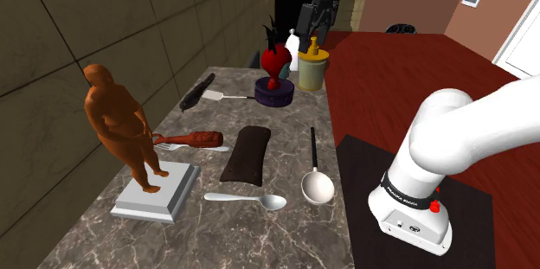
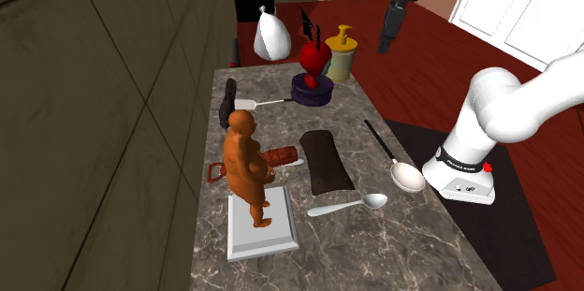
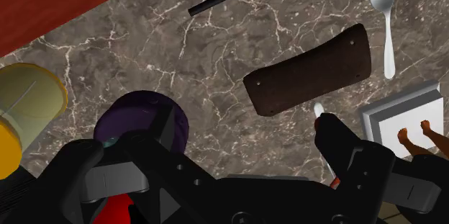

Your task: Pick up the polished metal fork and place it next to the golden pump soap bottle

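The fork (image 1: 216, 148) is a thin silvery piece lying on the marble counter beside the orange figure, partly under a red-brown handled tool (image 1: 186, 139). In the wrist view one silvery end of the fork (image 3: 318, 107) pokes out past my right finger. The golden pump soap bottle (image 1: 312, 64) (image 2: 342, 55) (image 3: 25, 107) stands at the counter's far end. My gripper (image 1: 313, 32) (image 2: 386, 41) (image 3: 248, 118) hangs high above that far end, near the bottle and far from the fork. It is open, with nothing between its fingers.
A red ornament on a purple base (image 1: 275, 90) (image 3: 140, 114) stands beside the bottle. A dark brown pad (image 1: 246, 153), a ladle (image 1: 316, 181), a spoon (image 1: 251, 199) and a black-handled spatula (image 1: 203, 92) lie on the counter. The orange figure (image 1: 117, 120) stands on a white block.
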You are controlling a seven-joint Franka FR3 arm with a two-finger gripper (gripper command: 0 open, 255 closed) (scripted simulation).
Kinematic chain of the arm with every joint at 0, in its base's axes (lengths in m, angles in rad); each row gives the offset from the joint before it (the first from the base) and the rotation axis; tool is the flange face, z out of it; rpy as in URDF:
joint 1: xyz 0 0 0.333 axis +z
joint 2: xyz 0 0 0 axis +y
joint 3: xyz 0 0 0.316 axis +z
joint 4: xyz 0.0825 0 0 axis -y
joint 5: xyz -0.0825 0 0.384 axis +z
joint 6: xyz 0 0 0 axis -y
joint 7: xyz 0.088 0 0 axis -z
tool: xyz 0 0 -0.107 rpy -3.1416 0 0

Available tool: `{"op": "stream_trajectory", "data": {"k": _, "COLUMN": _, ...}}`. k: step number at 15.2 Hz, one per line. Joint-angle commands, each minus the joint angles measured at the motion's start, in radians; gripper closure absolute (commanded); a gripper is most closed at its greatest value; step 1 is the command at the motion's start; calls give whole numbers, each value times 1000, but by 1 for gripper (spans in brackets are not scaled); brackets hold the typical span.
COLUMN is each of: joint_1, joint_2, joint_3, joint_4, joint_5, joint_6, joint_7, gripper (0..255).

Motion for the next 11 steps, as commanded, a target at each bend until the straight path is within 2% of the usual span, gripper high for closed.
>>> {"op": "stream_trajectory", "data": {"k": 1, "joint_1": 0, "joint_2": 0, "joint_3": 0, "joint_4": 0, "joint_5": 0, "joint_6": 0, "joint_7": 0, "gripper": 0}}
{"op": "stream_trajectory", "data": {"k": 11, "joint_1": 42, "joint_2": 314, "joint_3": 126, "joint_4": 64, "joint_5": 27, "joint_6": 228, "joint_7": 57, "gripper": 0}}
